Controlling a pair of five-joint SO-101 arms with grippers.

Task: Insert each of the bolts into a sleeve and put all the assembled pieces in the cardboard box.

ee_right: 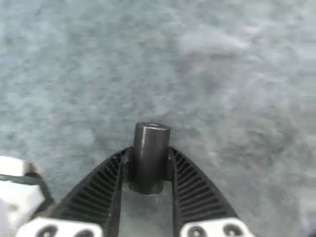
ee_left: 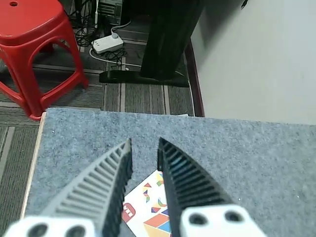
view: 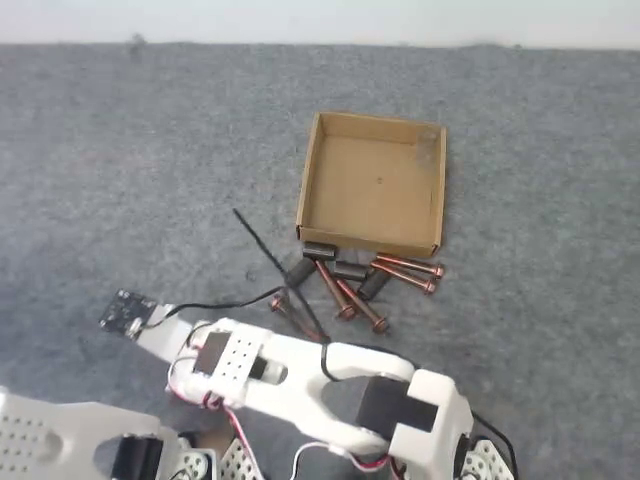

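The open cardboard box (view: 372, 185) has nothing in it and sits right of the table's middle. Just in front of it lie several copper bolts (view: 360, 305) and several black sleeves (view: 349, 270) in a loose cluster; one more bolt (view: 285, 305) lies beside a white arm (view: 300, 380). My right gripper (ee_right: 148, 163) is shut on a black sleeve (ee_right: 149, 157), which stands upright between the fingers above bare carpet. My left gripper (ee_left: 144, 145) stands open by a narrow gap with nothing in it, high over the carpet and pointing toward the table's edge.
A black cable (view: 265, 255) runs over the carpet from the arm to the left of the box. A colourful printed card (ee_left: 150, 210) lies under the left gripper. Past the table's edge (ee_left: 34, 163) stands a red stool (ee_left: 34, 44).
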